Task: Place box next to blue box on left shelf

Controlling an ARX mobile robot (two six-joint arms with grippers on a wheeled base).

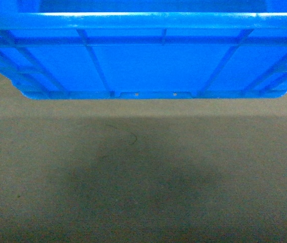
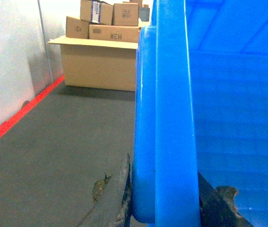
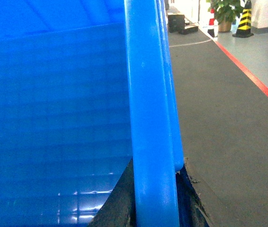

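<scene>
The left hand (image 2: 165, 208) is clamped on the left rim of the large bright blue ribbed plastic crate (image 1: 143, 66), worn fingers (image 2: 120, 198) either side of the rim. The crate hangs in the air above the dark grey carpeted floor (image 1: 143, 177), its shadow beneath. The right hand (image 3: 155, 198) is clamped likewise on the right rim. No shelf or second blue box shows, so I judge that carrying, approach and placing all remain
</scene>
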